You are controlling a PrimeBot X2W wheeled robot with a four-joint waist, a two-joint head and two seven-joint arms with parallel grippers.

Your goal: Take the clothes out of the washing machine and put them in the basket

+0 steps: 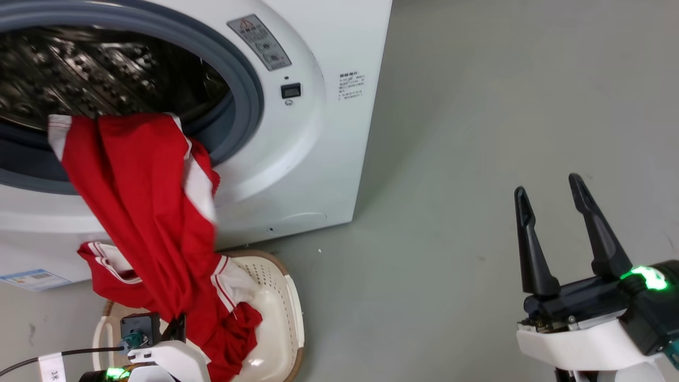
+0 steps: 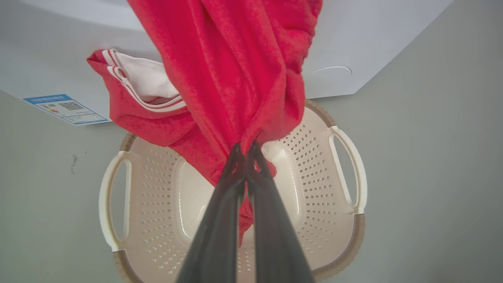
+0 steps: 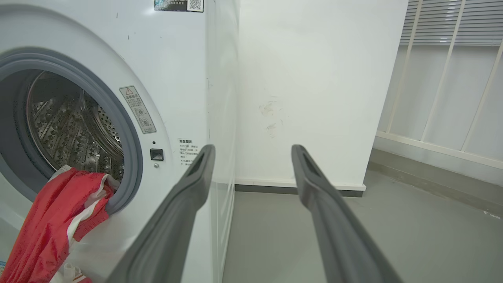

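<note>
One bright red, white-striped fabric garment (image 1: 143, 180) is pinched between the closed fingers of the left claw (image 2: 245, 151). It stretches up from the claw to the grey rubber door seal (image 1: 244, 79) of the white front-loading washing machine (image 1: 318, 132). Below the claw sits the cream perforated plastic basket (image 2: 346, 165). Released now, the cloth would likely hang from the seal, short of the basket. A second red garment (image 2: 133, 106) beyond the claw overhangs the rim and could slip off. The right claw (image 1: 547, 184), well aside, gapes empty.

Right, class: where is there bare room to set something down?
Bare: the floor between the washing machine and the right gripper, and the right side of the basket. Crowded: the basket's left, where the left gripper pinches the clothes.
</note>
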